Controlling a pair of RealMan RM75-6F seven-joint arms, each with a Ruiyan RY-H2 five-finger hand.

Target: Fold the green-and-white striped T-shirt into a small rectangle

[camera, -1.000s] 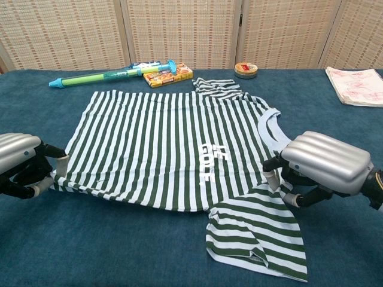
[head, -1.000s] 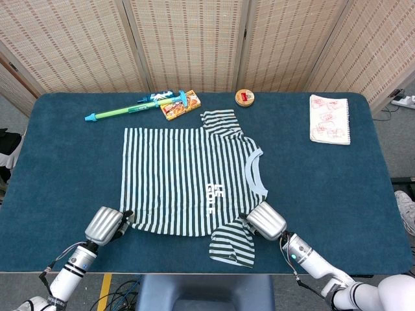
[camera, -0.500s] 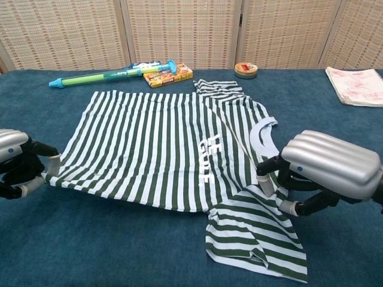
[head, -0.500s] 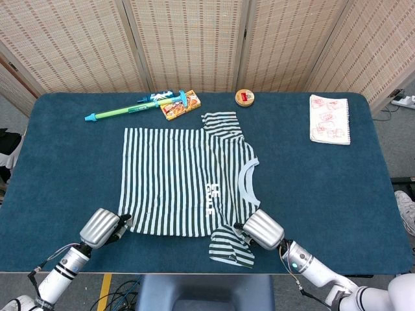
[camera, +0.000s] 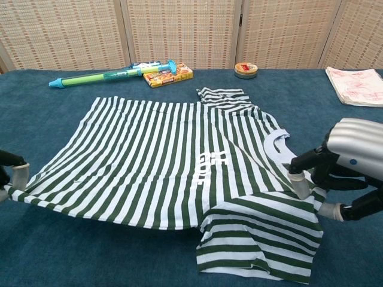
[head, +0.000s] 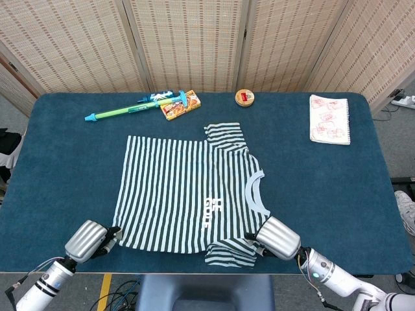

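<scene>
At table's near edge:
T-shirt (head: 188,194): stretches away from both hands.
Left robot hand (head: 87,240): grasping hem corner.
Right robot hand (head: 279,238): grasping shoulder.

— Can you read any text from where you are?

— Not really. My T-shirt (head: 188,191) has white print on the chest, just beside the collar, but I cannot read the letters. The small box (head: 180,107) and round tin (head: 244,97), beyond the T-shirt, have labels too small to read.
</scene>
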